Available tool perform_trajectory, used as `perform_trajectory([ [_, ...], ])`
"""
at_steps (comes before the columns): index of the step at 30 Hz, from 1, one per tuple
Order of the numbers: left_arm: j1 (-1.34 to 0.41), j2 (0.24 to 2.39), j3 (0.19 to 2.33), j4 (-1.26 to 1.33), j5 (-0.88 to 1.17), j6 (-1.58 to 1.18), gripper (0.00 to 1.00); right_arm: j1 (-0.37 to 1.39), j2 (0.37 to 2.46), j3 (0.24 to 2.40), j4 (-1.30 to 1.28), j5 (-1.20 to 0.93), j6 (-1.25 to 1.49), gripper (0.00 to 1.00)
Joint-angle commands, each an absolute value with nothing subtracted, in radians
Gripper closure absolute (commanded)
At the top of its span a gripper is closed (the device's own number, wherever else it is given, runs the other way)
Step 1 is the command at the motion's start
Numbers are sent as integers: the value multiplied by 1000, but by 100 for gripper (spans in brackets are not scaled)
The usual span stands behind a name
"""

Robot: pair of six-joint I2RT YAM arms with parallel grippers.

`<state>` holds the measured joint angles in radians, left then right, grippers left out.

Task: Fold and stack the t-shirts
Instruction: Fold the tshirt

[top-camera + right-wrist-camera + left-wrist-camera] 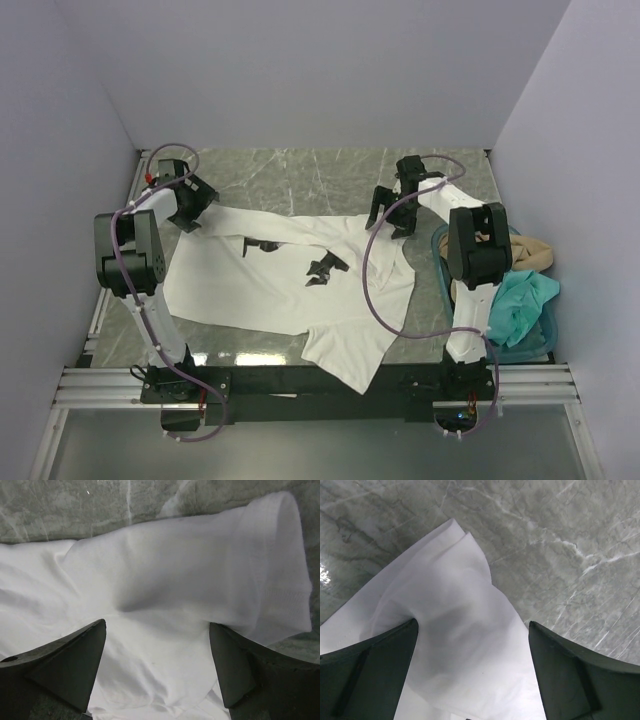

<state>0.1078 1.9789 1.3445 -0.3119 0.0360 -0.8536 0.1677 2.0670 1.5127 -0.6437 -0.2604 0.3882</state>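
Left gripper [190,218] and right gripper [392,222], both spread wide and grasping nothing, should each pinch squarely the upper edge of the large white black-printed cloth t-shirt [290,285].

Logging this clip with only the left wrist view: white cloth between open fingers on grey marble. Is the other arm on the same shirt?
Observer: Yes. The right fingers, open, hang over a sleeve of the same large white cloth t-shirt with black print marks.
Operator: Other shirts?
Observer: A crumpled tan cloth t-shirt and a teal cloth t-shirt sit in the teal plastic basket at the right.
Operator: Is the white one folded?
Observer: No. It lies spread on the grey marble table, one corner reaching the near edge.
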Motion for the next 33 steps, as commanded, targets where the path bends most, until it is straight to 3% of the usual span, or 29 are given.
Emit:
perform_trajectory([
  [1,112,2028,1341,-374,6,-862,1,152,2115,1511,-664,-287,362,10],
  [15,127,1957,1347,-428,-64,-842,1,140,2167,1698,-748,-163,357,9],
  [27,130,2062,1466,-465,-72,-845,1,126,2413,2133,-867,-161,331,9],
  [33,164,2040,1546,-508,-117,-862,1,117,2392,2233,-877,-131,330,9],
])
